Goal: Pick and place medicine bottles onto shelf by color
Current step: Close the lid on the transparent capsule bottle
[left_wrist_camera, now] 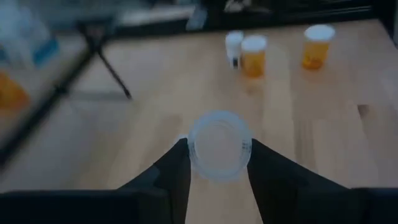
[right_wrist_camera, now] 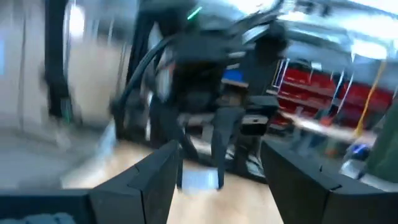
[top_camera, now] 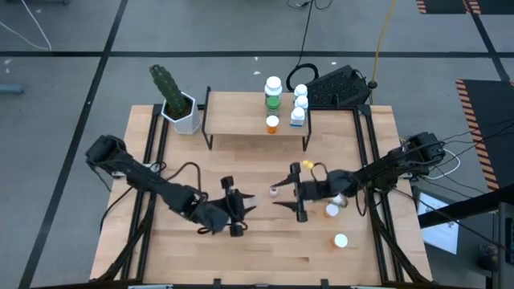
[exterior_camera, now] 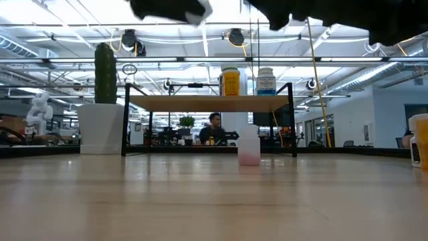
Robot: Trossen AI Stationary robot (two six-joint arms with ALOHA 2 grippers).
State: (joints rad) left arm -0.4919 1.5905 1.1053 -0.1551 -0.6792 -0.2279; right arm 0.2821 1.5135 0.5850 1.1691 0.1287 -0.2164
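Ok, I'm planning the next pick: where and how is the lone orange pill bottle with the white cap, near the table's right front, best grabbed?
Grip the orange pill bottle with the white cap by its round body just under the cap, coming straight down with fingers on opposite sides. It stands upright and apart from the other bottles, so probably any side is free.

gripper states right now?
Left gripper: closed on a white-capped bottle.
Right gripper: open, holding nothing.
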